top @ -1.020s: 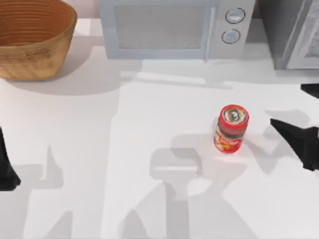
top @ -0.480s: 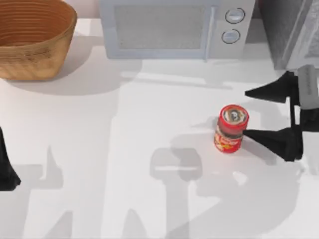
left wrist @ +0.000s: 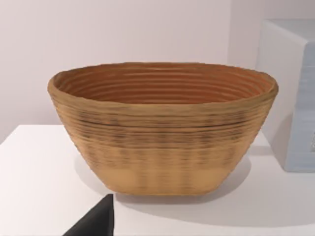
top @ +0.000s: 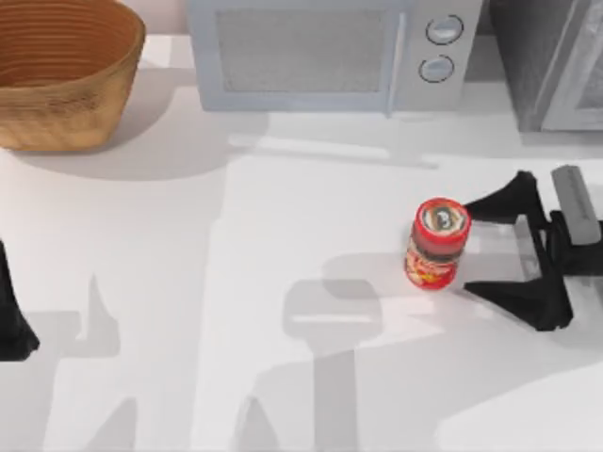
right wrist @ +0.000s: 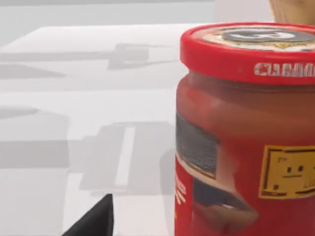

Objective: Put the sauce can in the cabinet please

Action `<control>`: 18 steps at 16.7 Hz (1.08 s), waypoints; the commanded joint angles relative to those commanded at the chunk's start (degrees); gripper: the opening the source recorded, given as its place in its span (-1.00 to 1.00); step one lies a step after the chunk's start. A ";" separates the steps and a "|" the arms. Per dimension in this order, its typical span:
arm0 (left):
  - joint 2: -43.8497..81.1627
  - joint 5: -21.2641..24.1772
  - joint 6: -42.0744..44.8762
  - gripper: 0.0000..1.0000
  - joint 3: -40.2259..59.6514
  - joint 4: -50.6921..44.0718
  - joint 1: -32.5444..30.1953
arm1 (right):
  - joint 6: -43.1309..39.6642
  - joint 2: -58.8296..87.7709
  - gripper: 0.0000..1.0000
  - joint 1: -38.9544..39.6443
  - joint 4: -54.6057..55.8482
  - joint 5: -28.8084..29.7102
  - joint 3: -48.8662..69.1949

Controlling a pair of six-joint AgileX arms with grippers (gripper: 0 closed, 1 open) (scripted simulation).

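The sauce can (top: 437, 243) stands upright on the white table (top: 283, 235), right of centre, in front of the pale microwave (top: 330, 52). The cabinet (top: 551, 61) sits at the back right corner, beside the microwave. A woven basket (top: 61, 71) at the back left looks empty from my left wrist view. My right gripper (top: 492, 247) lies just to the can's right, its jaws spread wide, wider than the can, with one fingertip near the can's top and the other near its base; it holds nothing. My left gripper (top: 14, 320) rests parked at the table's left edge.
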 joint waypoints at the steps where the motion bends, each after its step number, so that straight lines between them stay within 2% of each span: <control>1: 0.00 0.00 0.00 1.00 0.00 0.00 0.00 | -0.07 0.30 1.00 -0.04 0.11 -0.21 0.14; 6: 0.00 0.00 0.00 1.00 0.00 0.00 0.00 | 0.08 0.19 1.00 0.26 0.09 -0.11 -0.06; 9: 0.00 0.00 0.00 1.00 0.00 0.00 0.00 | 3.39 1.10 1.00 -0.20 3.87 -0.36 0.57; 14: 0.00 0.00 0.00 1.00 0.00 0.00 0.00 | 15.89 4.97 1.00 0.10 19.32 0.14 1.65; 18: 0.00 0.00 0.00 1.00 0.00 0.00 0.00 | 28.31 8.03 1.00 3.41 34.85 3.56 1.58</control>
